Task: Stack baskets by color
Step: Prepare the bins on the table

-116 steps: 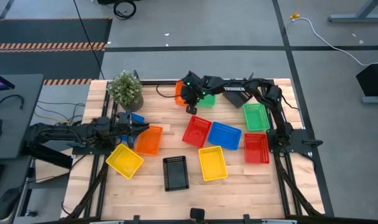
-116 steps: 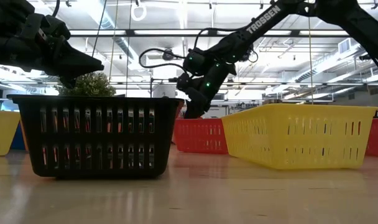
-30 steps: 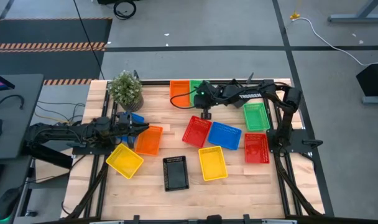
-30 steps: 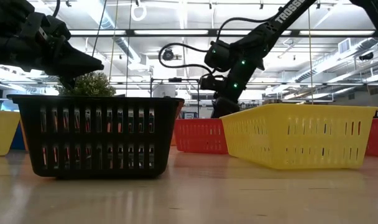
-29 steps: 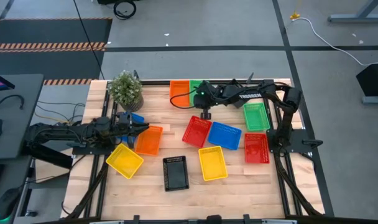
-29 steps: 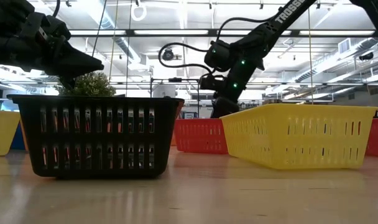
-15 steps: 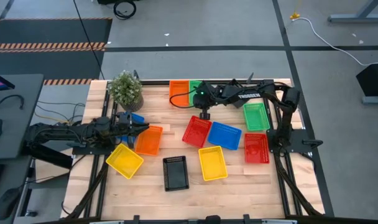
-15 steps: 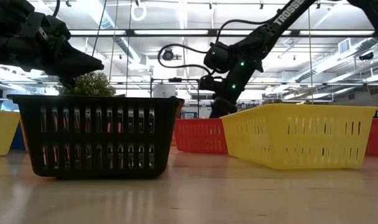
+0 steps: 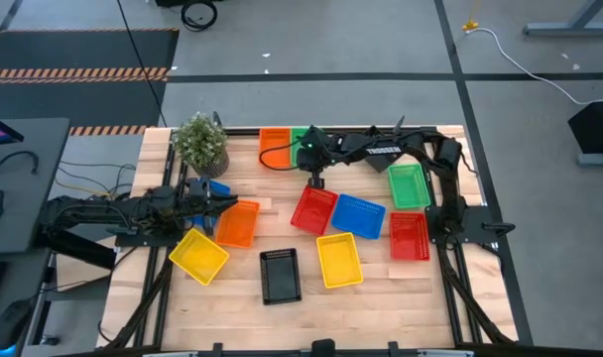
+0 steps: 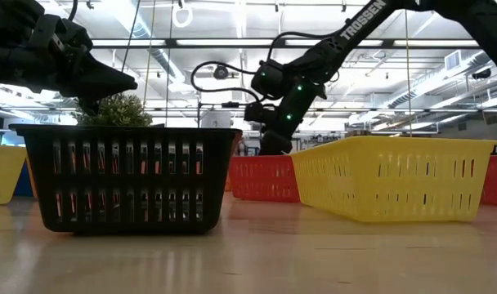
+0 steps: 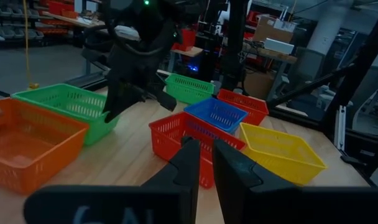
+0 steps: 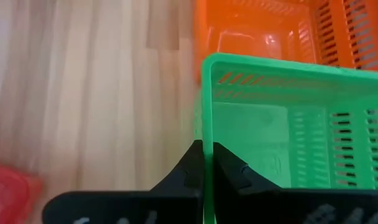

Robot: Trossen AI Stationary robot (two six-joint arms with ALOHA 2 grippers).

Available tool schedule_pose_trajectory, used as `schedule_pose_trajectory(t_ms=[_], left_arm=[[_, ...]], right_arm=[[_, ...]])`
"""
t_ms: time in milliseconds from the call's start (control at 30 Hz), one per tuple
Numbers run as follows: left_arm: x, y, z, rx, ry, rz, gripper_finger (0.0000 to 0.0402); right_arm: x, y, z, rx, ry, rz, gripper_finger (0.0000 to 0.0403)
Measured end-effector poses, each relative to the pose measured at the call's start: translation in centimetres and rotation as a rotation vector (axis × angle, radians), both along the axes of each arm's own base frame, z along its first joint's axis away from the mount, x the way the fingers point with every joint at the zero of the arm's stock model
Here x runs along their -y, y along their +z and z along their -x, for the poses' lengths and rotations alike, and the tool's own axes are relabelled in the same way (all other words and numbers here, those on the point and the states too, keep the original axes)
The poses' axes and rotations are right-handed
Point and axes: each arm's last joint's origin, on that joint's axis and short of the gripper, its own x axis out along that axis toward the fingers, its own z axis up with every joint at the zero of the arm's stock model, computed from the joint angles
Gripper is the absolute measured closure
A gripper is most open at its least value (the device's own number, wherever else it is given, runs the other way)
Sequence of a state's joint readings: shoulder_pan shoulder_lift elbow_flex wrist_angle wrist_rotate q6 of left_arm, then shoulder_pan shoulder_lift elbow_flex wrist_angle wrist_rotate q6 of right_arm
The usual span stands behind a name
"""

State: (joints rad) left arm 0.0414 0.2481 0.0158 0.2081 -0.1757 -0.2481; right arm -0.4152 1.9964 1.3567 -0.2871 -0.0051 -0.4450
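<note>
Right tool (image 12: 202, 163) clenching near rim of green basket (image 12: 282, 134) at desk's (image 9: 381, 297) far edge, basket sitting just beside orange basket (image 9: 275, 142). Second green basket (image 9: 408, 185) lying well apart, near right side. Judging step: sliding gripped green one up against orange basket. Doing it well: keeping basket flat on desk, long side against orange neighbour, before letting go. Left tool (image 11: 201, 163) waiting near orange basket (image 9: 237, 223) at left, fingers nearly together, grasping nothing.
</note>
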Motion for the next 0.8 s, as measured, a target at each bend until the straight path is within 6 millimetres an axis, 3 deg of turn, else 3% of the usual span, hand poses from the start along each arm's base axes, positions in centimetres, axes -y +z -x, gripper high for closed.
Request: schedule_pose_trajectory(t_ms=[267,533,800], left_arm=[[0.0,0.0,0.0,0.001,0.000,0.003,0.0353],[0.0,0.0,0.0,0.001,0.000,0.003,0.0349],[0.0,0.0,0.0,-0.002,0.000,0.003,0.0350]], right_arm=[[-0.2,0.0,-0.1,-0.009,0.022,0.015,0.0371],[-0.5,0.4,-0.7,0.024,0.034,0.089,0.0308],[-1.5,4.3,1.4,-0.016,-0.014,0.089,0.0281]])
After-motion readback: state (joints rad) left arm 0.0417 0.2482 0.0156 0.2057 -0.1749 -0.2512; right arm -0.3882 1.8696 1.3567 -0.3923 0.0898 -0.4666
